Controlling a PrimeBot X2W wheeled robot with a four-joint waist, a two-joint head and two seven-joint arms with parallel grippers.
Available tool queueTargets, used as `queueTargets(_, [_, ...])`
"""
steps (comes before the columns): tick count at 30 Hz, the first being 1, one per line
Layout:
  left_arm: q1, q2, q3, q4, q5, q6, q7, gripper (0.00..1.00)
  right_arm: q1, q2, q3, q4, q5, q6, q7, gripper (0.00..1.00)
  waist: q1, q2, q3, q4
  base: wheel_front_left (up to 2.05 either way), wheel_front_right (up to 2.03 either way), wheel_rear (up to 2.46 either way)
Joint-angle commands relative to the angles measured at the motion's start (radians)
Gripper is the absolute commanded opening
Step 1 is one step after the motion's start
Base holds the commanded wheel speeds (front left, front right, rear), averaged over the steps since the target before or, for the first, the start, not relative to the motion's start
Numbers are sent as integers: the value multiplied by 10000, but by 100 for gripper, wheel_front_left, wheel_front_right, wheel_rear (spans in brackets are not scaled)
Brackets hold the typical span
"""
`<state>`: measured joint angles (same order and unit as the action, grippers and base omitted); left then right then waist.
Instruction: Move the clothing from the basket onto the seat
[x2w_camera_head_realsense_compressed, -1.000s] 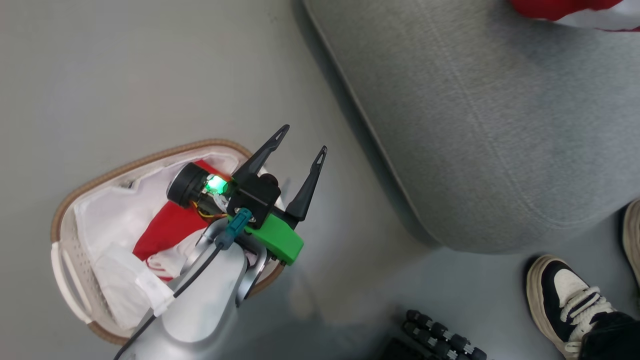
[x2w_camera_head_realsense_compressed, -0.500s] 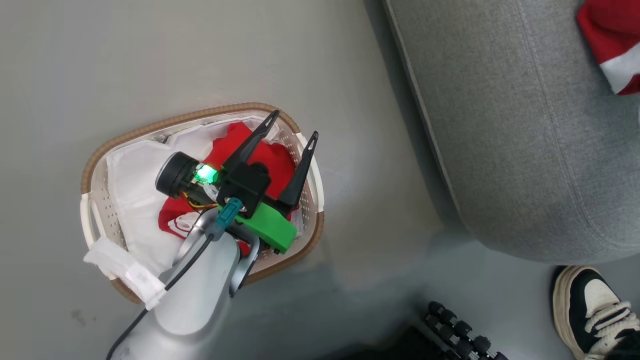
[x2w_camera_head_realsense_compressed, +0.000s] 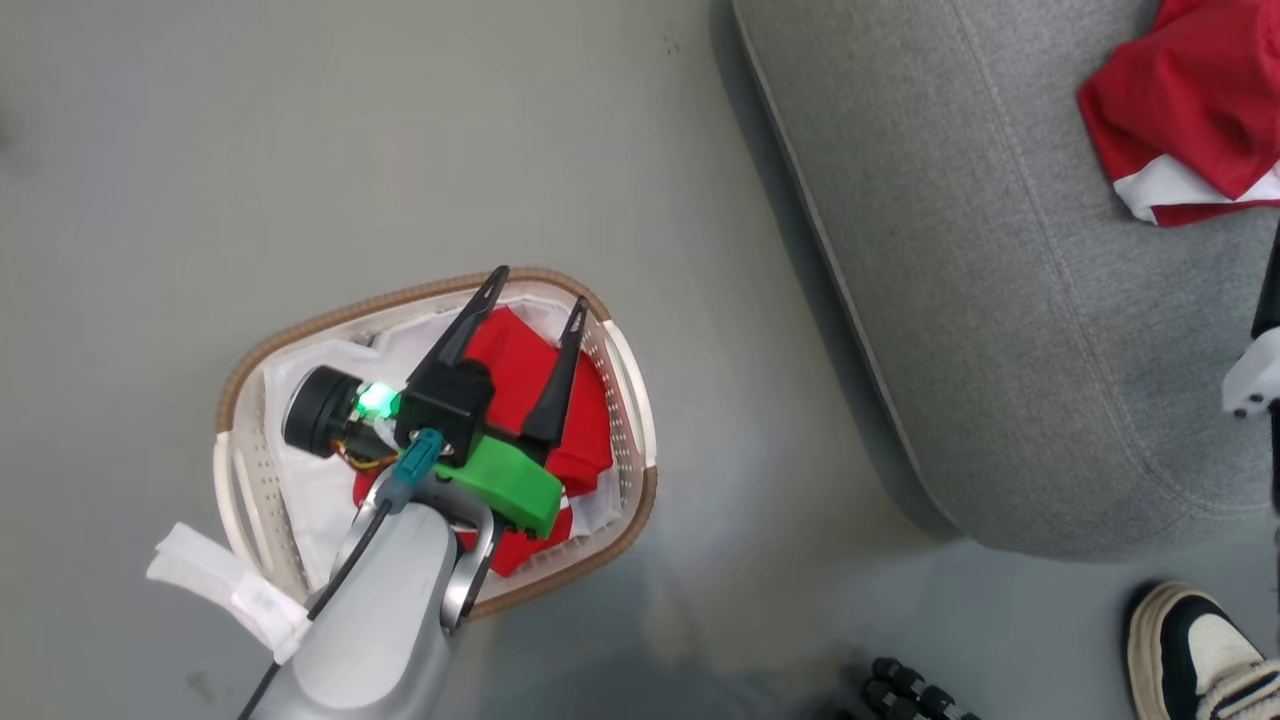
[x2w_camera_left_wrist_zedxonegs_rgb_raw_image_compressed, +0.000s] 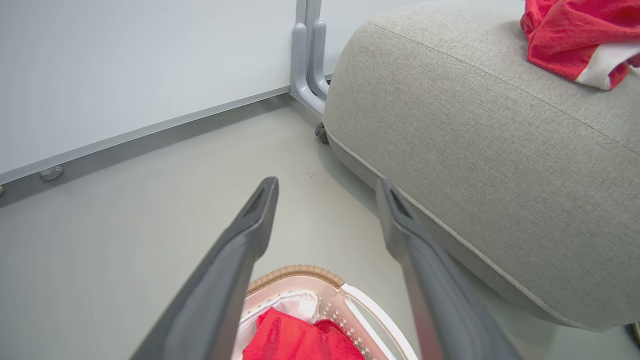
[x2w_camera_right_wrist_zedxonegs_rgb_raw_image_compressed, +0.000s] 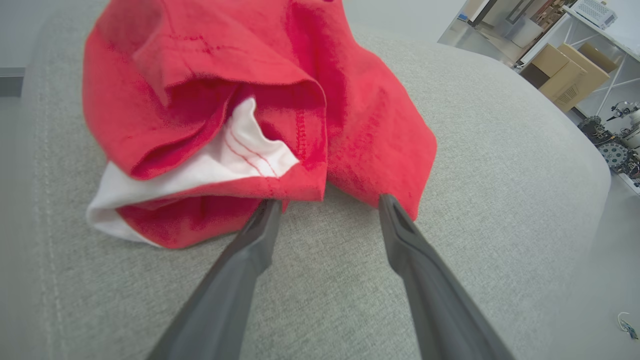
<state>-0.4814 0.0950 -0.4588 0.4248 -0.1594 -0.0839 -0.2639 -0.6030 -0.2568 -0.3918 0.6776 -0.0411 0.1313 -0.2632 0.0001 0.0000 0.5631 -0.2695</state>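
The right gripper (x2w_camera_right_wrist_zedxonegs_rgb_raw_image_compressed: 330, 202) has its fingers spread with nothing between them. Its tips are just at the edge of a red garment (x2w_camera_right_wrist_zedxonegs_rgb_raw_image_compressed: 260, 100), which lies crumpled on the grey seat (x2w_camera_right_wrist_zedxonegs_rgb_raw_image_compressed: 525, 225). The left gripper (x2w_camera_head_realsense_compressed: 538, 290) is likewise wide open and empty, poised above the basket (x2w_camera_head_realsense_compressed: 643, 420) on the floor beside the seat. More red clothing (x2w_camera_head_realsense_compressed: 515, 350) lies there on the white liner (x2w_camera_head_realsense_compressed: 310, 490). One piece looks delivered; the rest appears not yet picked out and carried over.
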Motion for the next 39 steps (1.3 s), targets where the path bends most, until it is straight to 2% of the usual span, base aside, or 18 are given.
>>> queueTargets(1, [252,-25,147,-10,-5,95,-10,100,411,123,101,-170,88,-10,-21,100,-1,0,-625,236,0,0,0])
queueTargets(7, [843,-97,877,-180,37,419,-10,100,1299,620,797,-1047,452,-10,-23,100,-1,0,-1285,638,0,0,0])
queueTargets(17, [1717,-297,2273,-616,191,915,-10,100,1472,1415,1882,-2412,1283,-12,-23,100,-1,0,-2067,1602,0,0,0])
queueTargets(27, [2310,-401,3279,-737,279,1014,-10,100,1737,1768,3146,-2795,1463,-12,-23,100,-1,0,-2691,2365,0,0,0])
queueTargets(39, [3032,-435,3964,-745,448,840,-9,100,2549,1956,3796,-2781,1641,-10,-23,100,-1,0,-3519,2740,0,0,0])
